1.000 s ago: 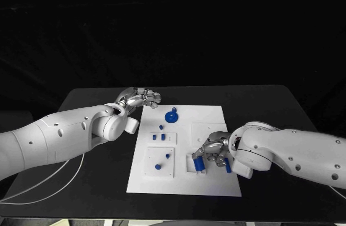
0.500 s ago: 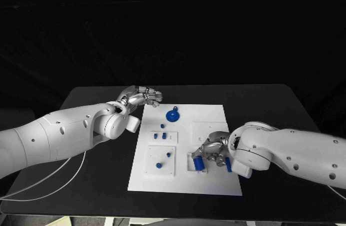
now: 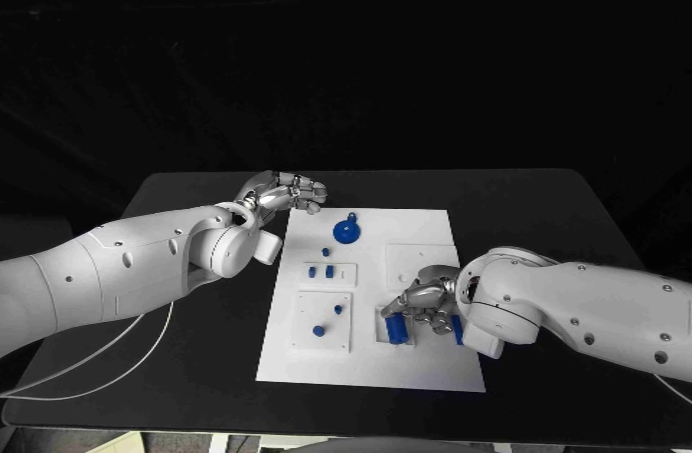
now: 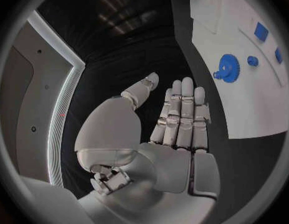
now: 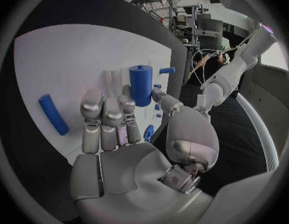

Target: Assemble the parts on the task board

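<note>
Currently the right hand [image 3: 423, 307] hangs over the near right part of the white task board [image 3: 418, 373], its fingers [image 5: 110, 115] held together and pointing down at the plate. Just past those fingertips a stubby blue cylinder [image 5: 141, 85] lies on its side in the shallow white tray; in the head view it shows as a blue piece [image 3: 395, 328] right under the hand. Whether a fingertip actually touches it cannot be told, and nothing is closed in the palm. On the outer side of this hand a long blue rod [image 5: 53, 114] lies flat on the plate, slightly apart from the fingers; from the head it appears beside the wrist [image 3: 457, 331].

Beyond the right hand, toward the far end of the board, sit a blue gear [image 3: 345, 233] and a few small blue pegs [image 3: 327, 271]; two more small blue pieces [image 3: 319, 330] rest on a raised square panel across the board from the hand.

The left hand [image 3: 284, 192] is off the board, above the black counter [image 3: 562, 203] beside the board's far left corner. Its fingers [image 4: 183, 115] are stretched straight and pressed side by side, thumb apart, holding nothing. The gear [image 4: 228, 67] lies on the plate well ahead of this palm.
</note>
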Robot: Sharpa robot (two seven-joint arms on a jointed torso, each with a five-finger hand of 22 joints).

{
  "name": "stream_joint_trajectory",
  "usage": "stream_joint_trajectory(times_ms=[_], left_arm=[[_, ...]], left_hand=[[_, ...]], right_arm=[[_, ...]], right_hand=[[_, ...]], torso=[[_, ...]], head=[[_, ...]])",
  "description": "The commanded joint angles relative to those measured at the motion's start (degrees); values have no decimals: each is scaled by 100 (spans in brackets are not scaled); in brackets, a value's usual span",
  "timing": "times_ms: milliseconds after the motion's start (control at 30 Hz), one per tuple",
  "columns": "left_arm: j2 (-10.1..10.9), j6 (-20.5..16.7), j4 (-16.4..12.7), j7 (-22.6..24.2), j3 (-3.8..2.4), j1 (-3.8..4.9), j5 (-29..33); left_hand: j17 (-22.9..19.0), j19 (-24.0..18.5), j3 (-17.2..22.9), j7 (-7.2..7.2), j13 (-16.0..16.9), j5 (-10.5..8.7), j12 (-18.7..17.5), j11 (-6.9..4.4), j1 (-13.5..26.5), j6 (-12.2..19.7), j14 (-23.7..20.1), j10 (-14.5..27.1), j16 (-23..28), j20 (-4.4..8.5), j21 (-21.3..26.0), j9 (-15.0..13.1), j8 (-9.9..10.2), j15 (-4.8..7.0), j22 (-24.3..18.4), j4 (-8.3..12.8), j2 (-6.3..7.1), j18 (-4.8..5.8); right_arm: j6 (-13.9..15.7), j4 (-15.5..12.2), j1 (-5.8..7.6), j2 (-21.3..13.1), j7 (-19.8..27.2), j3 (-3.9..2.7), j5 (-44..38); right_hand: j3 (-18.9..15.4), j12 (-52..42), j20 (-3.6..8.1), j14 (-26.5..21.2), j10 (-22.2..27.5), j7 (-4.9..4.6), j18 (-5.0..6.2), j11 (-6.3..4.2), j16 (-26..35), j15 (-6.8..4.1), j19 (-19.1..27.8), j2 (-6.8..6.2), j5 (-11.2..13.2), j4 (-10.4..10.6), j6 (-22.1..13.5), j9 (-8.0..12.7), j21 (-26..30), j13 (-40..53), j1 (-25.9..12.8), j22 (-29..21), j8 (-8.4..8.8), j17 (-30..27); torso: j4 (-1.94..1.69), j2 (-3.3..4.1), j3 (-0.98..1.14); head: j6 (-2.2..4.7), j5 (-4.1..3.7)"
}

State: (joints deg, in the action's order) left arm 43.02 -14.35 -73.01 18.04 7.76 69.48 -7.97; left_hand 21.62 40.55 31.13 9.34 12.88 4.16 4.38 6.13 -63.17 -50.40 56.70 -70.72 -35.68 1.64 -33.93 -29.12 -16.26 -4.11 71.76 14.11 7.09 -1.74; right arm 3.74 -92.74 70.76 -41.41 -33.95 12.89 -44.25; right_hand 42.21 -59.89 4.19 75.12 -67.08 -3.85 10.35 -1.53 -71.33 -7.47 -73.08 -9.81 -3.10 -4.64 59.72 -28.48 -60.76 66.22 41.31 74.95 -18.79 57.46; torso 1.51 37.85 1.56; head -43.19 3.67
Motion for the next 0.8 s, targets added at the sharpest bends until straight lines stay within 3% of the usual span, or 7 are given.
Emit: stream_joint_trajectory(times_ms=[33,433,700,767,800], left_arm=[[-6,83,-18,21,-4,5,29],[-4,88,-12,17,-4,5,29],[-4,97,-10,11,-4,5,29],[-4,96,-10,12,-4,5,29],[-3,89,-10,11,-4,5,29]], left_hand=[[11,29,5,4,-9,-27,-27,4,59,36,36,52,38,-14,23,6,-21,-11,8,-40,-11,-39],[18,28,6,4,-9,-27,-28,4,61,37,34,54,46,-15,27,7,-20,-12,10,-46,-10,-39],[23,27,7,5,-10,-27,-28,4,61,39,34,55,51,-15,30,7,-20,-12,11,-49,-9,-40],[24,27,7,5,-10,-27,-28,4,61,39,34,56,52,-15,30,7,-20,-12,11,-50,-9,-40],[25,27,7,5,-10,-27,-28,4,61,39,33,56,53,-15,31,8,-20,-13,12,-51,-9,-40]], right_arm=[[-6,13,-26,16,-22,20,-129],[142,0,-46,16,-6,25,-313],[160,-14,-54,19,9,25,-314],[170,-14,-55,19,8,25,-319],[172,-13,-55,19,14,25,-321]], right_hand=[[-44,37,22,-10,5,-83,465,-16,20,-24,3,-29,30,29,25,2,-11,11,-37,44,6,8],[-126,50,43,-17,18,-86,465,-14,25,-24,9,-86,29,17,-3,-3,-9,22,-42,39,15,10],[-265,68,63,-25,35,-92,465,-8,37,-21,13,-265,28,87,-31,-13,2,37,-126,25,21,10],[-507,68,68,-31,45,-92,465,-5,34,-18,24,-176,28,62,-51,-23,-5,50,-241,31,20,17],[-855,73,92,-52,67,-77,465,0,33,-28,73,1,-11,-150,-70,-44,-4,69,-260,42,12,29]], torso=[[2,2,1],[5,1,3],[3,1,3],[4,0,2],[4,-1,2]], head=[[-3,7],[-9,20],[-7,22],[-10,26],[-11,30]])
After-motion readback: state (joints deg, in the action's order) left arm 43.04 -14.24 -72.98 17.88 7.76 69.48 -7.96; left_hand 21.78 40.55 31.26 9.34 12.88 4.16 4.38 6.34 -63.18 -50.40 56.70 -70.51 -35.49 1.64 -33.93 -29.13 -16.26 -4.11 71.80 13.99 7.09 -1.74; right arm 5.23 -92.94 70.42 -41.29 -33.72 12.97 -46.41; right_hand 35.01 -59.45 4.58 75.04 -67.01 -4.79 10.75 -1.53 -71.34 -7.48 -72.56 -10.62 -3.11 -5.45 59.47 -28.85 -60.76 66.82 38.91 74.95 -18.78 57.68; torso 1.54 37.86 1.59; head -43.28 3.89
